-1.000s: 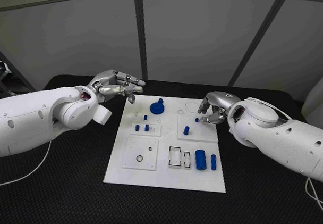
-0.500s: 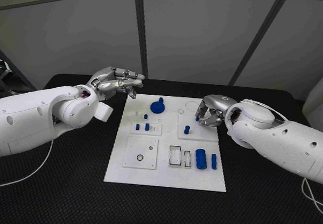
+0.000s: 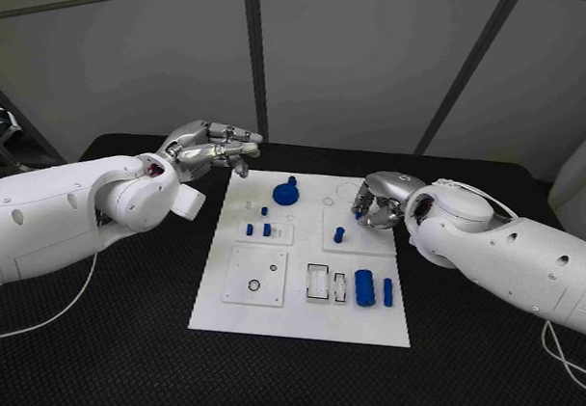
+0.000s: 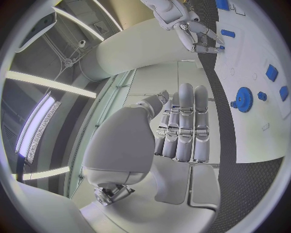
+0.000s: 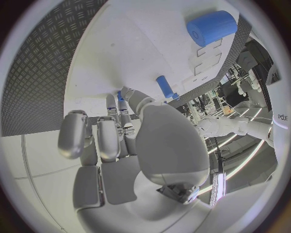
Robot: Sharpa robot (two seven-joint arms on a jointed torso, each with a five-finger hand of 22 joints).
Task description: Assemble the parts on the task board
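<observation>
One white task board [image 3: 302, 306] is lying on one black bench [image 3: 112, 341]. Showing on the board are one blue gear [image 3: 286, 195], one thick blue cylinder [image 3: 364, 288], one slim blue rod [image 3: 388, 292] and five short blue pegs [image 3: 249, 230].

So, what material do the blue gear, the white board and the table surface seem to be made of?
Blue gear: probably plastic, matte, evenly coloured with no metallic shine.
Task board: looks like rigid white plastic or painted sheet, smooth, with shallow recesses.
Table: black, finely textured, perhaps a rubber or woven mat; I cannot tell which.

Right robot hand [image 3: 377, 203] fingertips' contact unclear
</observation>
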